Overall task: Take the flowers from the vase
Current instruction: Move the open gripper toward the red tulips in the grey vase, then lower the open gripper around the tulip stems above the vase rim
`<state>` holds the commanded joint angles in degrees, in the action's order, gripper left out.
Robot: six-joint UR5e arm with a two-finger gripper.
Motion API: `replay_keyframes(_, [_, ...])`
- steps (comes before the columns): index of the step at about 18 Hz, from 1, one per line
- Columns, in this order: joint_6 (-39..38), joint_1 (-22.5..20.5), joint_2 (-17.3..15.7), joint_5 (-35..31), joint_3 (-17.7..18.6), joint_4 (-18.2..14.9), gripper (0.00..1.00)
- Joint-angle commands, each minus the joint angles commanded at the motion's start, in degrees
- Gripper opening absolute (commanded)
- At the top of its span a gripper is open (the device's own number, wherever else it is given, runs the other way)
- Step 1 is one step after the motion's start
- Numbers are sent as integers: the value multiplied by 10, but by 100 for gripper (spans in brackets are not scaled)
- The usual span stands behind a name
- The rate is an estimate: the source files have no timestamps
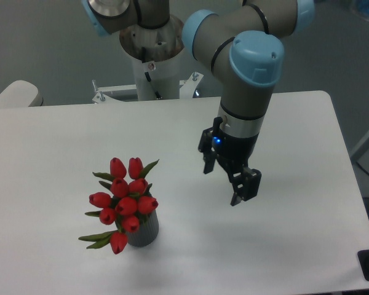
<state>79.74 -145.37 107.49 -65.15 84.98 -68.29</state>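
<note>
The flowers (125,201) stand in the vase (142,232), a bunch of red closed tulip heads with narrow green leaves spreading out to the sides. The bunch is wider and taller than the vase, so only the vase's dark grey ribbed side shows under the lowest blooms. One tulip head droops over the vase's rim on the side away from the arm, beside a pair of leaves pointing outward.

The vase sits upright on the white tabletop (61,147), towards its near edge.

The gripper (224,183) hangs above the tabletop, well apart from the vase, on the side of the vase towards the tabletop's far corner. It points downward and is tilted a little. Its two dark fingers (246,187) stand spread with a clear gap between them, and nothing is held in that gap. A small blue light glows on the wrist just above the fingers.

The arm (249,80), grey with light blue joint caps, rises from the gripper and bends back to its white base (154,61) beyond the tabletop's far edge.
</note>
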Motion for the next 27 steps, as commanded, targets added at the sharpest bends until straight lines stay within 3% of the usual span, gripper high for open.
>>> replay_keyframes(3, [-50, -7, -2, 76, 35, 4, 100])
replay_keyframes(7, [-59, -17, -6, 150, 79, 23, 100])
replay_keyframes(13, [-66, -32, -13, 277, 188, 116, 100])
replay_keyframes(20, [-88, -40, -19, 316, 195, 133, 100])
replay_keyframes(25, [-89, -21, -1, 338, 194, 213, 100])
replay_keyframes(27, [-88, -18, 4, 338, 195, 220, 100])
